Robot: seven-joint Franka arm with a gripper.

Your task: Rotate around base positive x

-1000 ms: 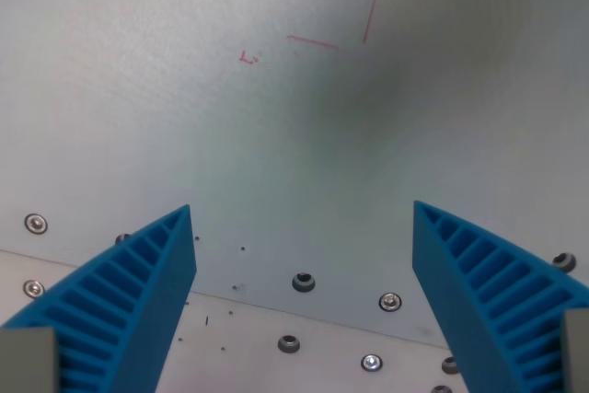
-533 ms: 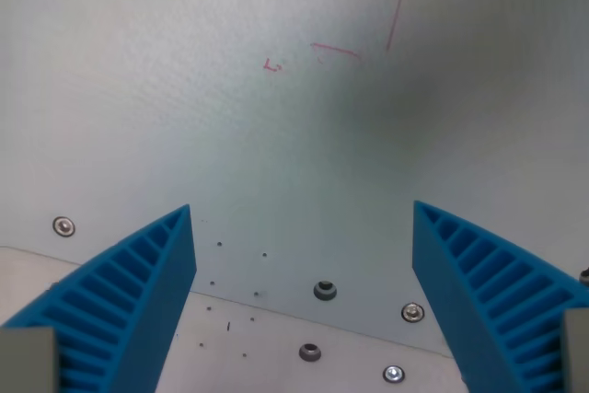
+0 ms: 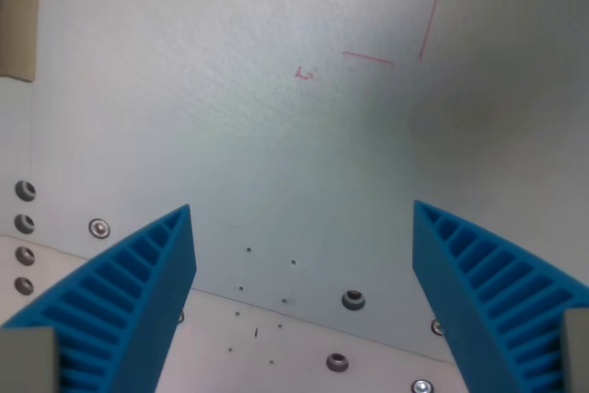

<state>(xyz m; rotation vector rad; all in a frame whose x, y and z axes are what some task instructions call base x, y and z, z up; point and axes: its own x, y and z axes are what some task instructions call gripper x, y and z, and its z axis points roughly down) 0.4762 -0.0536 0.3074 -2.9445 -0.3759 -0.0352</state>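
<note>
2 blue fingers (image 3: 129,306) of the gripper (image 3: 302,218) spread wide, empty, over the grey table (image 3: 230,135).

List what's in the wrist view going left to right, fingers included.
Beige strip at the top corner → column of screws at the edge → left blue finger → small red mark → red line pair → right blue finger. The hand is open with nothing between the fingers.

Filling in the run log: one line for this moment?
gripper: open, empty | below: pale board with red marks, screws | contact: none
</note>
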